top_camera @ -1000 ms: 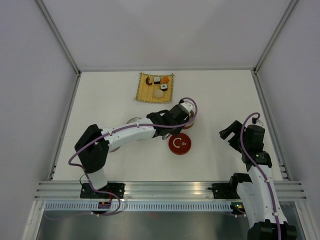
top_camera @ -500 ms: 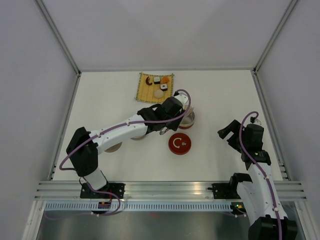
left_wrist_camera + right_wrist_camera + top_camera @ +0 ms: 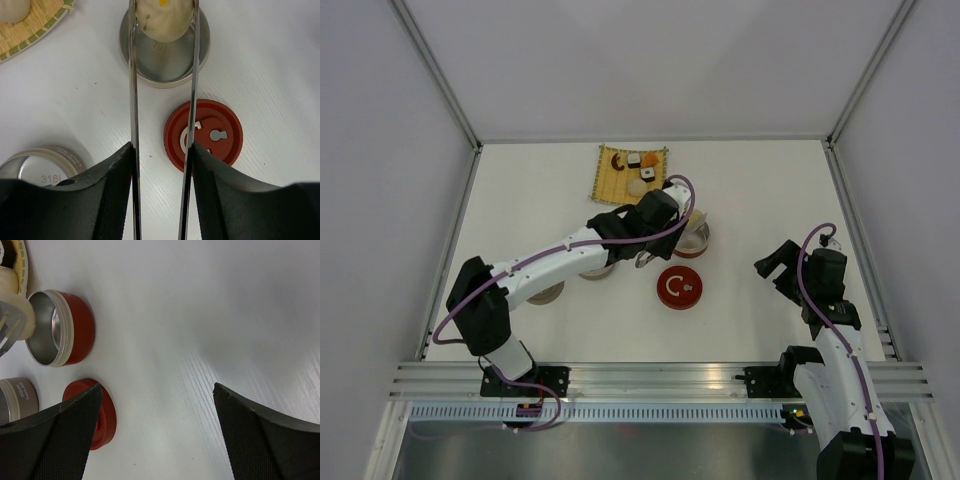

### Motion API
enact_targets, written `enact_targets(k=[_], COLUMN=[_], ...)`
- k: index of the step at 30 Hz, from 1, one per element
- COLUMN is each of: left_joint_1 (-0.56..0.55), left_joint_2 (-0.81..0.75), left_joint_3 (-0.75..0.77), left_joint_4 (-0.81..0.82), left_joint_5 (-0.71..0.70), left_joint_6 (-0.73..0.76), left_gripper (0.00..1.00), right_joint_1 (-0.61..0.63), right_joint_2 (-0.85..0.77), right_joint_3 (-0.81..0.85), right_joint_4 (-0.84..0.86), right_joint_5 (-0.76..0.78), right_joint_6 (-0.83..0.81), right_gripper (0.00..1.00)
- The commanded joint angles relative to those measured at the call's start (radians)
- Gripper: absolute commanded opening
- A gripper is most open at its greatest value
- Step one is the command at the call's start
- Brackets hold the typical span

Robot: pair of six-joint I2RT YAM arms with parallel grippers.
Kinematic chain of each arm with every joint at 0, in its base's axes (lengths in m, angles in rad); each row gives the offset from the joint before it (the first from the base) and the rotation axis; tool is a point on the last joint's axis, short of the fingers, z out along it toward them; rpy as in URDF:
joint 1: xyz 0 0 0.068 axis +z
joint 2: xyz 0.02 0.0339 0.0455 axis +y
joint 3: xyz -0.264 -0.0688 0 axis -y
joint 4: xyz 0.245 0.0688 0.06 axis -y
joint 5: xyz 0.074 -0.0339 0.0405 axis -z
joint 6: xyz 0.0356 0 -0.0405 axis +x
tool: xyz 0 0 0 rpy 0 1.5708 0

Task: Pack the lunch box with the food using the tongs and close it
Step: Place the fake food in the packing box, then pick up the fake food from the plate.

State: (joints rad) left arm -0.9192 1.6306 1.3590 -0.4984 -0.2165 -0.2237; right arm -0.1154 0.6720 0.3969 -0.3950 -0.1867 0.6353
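Observation:
My left gripper (image 3: 162, 150) is shut on the silver tongs (image 3: 132, 100), one black finger pressing on each arm. A round white bun (image 3: 162, 20) sits between the tong tips, over the far rim of the open red lunch box (image 3: 165, 62). From above, the left gripper (image 3: 658, 222) reaches beside that tin (image 3: 696, 240). The red lid (image 3: 678, 287) lies flat in front of it. More food (image 3: 638, 170) lies on the bamboo mat (image 3: 610, 185). My right gripper (image 3: 775, 262) hangs open to the right, holding nothing.
A silver tin (image 3: 35, 167) stands to the left of the lid, partly under the left arm (image 3: 595, 268); another one (image 3: 545, 292) lies further left. In the right wrist view the red tin (image 3: 75, 327) and the lid (image 3: 97, 412) are at the left, with white table ahead.
The left arm has risen a little, keeping the tongs and bun over the red tin. The tong arms stand slightly wider apart. The right arm has barely moved.

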Motion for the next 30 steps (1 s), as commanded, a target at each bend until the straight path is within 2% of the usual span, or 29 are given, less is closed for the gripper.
enact_targets(k=[1, 10, 19, 22, 27, 30], left_joint_1=[0.002, 0.002, 0.043, 0.085, 0.242, 0.29], left_joint_2=[-0.017, 0.04, -0.029, -0.069, -0.066, -0.032], left_joint_3=[-0.008, -0.006, 0.006, 0.002, -0.008, -0.005], left_joint_4=[0.015, 0.023, 0.041, 0.05, 0.057, 0.063], left_joint_5=[0.022, -0.004, -0.018, -0.02, 0.031, -0.032], left_joint_6=[-0.023, -0.014, -0.017, -0.013, -0.029, -0.008], left_gripper=[0.55, 0.55, 0.55, 0.56, 0.56, 0.57], right_joint_1=[-0.003, -0.004, -0.003, -0.003, -0.003, -0.004], right_joint_2=[0.003, -0.002, 0.0, 0.004, 0.018, 0.029], right_joint_3=[-0.01, -0.009, -0.006, -0.01, -0.02, -0.02], right_joint_4=[0.041, 0.031, 0.035, 0.039, 0.059, 0.068], right_joint_5=[-0.014, -0.011, -0.008, -0.01, -0.019, -0.019], right_joint_6=[0.012, 0.001, 0.0, 0.0, 0.0, 0.001], right_gripper=[0.98, 0.98, 0.98, 0.98, 0.98, 0.98])
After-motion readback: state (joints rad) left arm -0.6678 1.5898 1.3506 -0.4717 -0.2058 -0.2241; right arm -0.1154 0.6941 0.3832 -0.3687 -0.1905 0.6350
